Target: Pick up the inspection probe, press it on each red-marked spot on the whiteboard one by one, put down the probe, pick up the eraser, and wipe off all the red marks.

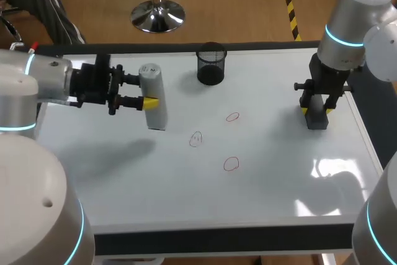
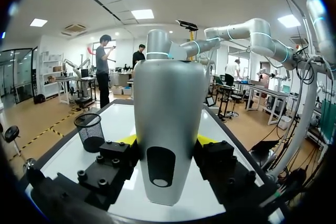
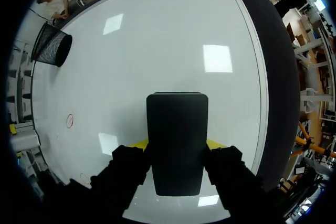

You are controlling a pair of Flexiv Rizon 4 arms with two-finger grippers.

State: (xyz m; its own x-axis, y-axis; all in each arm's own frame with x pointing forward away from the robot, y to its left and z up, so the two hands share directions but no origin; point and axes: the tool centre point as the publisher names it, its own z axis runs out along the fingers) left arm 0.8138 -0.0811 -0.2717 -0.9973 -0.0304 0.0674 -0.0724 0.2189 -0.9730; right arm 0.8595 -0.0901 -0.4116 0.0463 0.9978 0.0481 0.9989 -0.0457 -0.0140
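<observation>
Three red marks lie on the whiteboard [image 1: 279, 178], each a hand-drawn ring. The nearest red mark [image 1: 231, 164] sits toward the front middle. The second red mark [image 1: 196, 139] is a little farther back and to its left, with a small scribble inside. The third red mark [image 1: 232, 116] lies beyond, roughly in line with the nearest. None touches another.

Farther back on the left, the left gripper [image 1: 144, 91] comes in sideways and is clamped on the single inspection probe [image 1: 155, 116], with a yellow-tipped finger against each flank. In the left wrist view the inspection probe [image 2: 168, 93] is a smooth silver-grey body with rounded shoulders, narrowing slightly toward its other end. It has a dark oval recess in its face with a pale round spot inside. It stands left of all three marks and apart from them. Whether its lower end touches the board cannot be told.

At a similar depth near the board's right edge, the right gripper [image 1: 316, 111] points down and grips the single eraser [image 1: 316, 121] from two sides. In the right wrist view the eraser [image 3: 177, 129] is a plain matte black rectangular block with softly rounded corners. The fingers press on its long sides, well apart from the marks.

Farthest off, one black mesh cup [image 1: 211, 66] stands upright near the far edge, between the two arms.
</observation>
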